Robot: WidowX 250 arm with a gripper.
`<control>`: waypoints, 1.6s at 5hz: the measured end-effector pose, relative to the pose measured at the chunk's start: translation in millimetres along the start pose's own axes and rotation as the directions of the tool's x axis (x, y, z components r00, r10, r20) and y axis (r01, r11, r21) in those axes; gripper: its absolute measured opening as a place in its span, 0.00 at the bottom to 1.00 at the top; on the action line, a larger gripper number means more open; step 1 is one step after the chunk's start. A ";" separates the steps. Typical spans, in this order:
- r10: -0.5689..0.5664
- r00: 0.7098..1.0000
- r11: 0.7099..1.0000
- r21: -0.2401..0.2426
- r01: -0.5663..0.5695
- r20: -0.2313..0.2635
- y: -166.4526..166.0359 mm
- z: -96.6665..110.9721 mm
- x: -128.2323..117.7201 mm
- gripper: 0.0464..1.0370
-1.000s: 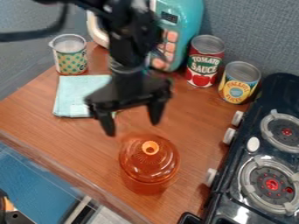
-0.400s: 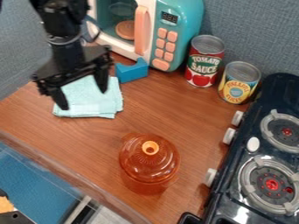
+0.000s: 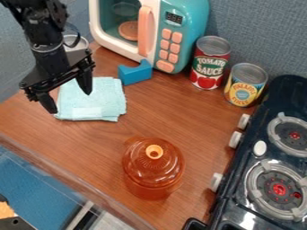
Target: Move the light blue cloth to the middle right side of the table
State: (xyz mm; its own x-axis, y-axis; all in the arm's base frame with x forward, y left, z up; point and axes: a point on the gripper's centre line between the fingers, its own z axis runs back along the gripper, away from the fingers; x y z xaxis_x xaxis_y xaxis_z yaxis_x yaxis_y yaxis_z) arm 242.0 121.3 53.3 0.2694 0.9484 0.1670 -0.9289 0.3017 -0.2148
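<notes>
Two fingers of claw [image 3: 69, 101] wide apart by light blue cloth [image 3: 99, 99]; contact unclear.

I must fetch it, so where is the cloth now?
The cloth lies at the upper left of the table, just below the blue block.

The open tool [image 3: 69, 101] hangs over the left part of the light blue cloth [image 3: 102, 101].

"TOMATO SAUCE" on red can [image 3: 210, 64], "PINEAPPLE SLICES" on yellow can [image 3: 244, 90], digits (too small to tell) on microwave display [image 3: 174, 18].
</notes>
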 end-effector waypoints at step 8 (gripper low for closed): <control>0.400 0.906 0.904 0.103 -0.415 0.139 -12.3 -79.3 50.6 0.96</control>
State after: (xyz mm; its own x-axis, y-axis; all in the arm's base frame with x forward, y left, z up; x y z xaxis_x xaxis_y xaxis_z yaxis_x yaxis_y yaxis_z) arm 287.2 173.3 -11.9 -0.1631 0.9662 0.1994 -0.9777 -0.1312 -0.1641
